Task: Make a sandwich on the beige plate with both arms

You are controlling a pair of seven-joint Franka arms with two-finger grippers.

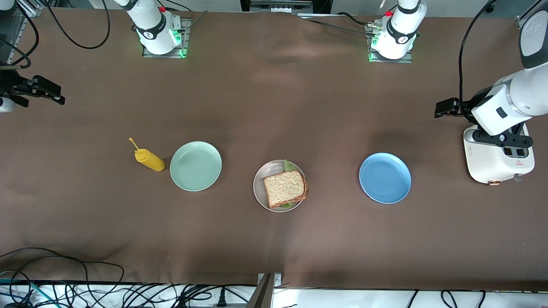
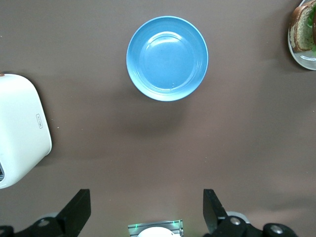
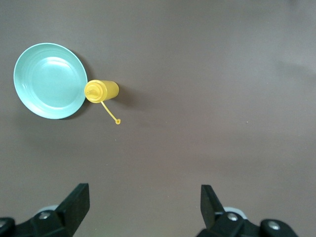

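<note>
Nearest: sandwich assembled on beige plate, table centre. Blue plate at its 3 o'clock, mint plate and mustard bottle at 9 o'clock, both plates bare. Toaster at the left arm's end. Brown cloth covers the table. Left gripper and right gripper hover with fingers spread, holding nothing.

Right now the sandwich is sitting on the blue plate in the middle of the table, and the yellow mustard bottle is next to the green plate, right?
Not quite. The sandwich sits on the beige plate in the middle of the table; the blue plate holds nothing and lies toward the left arm's end. The front view shows this. The yellow mustard bottle is indeed beside the green plate.
</note>
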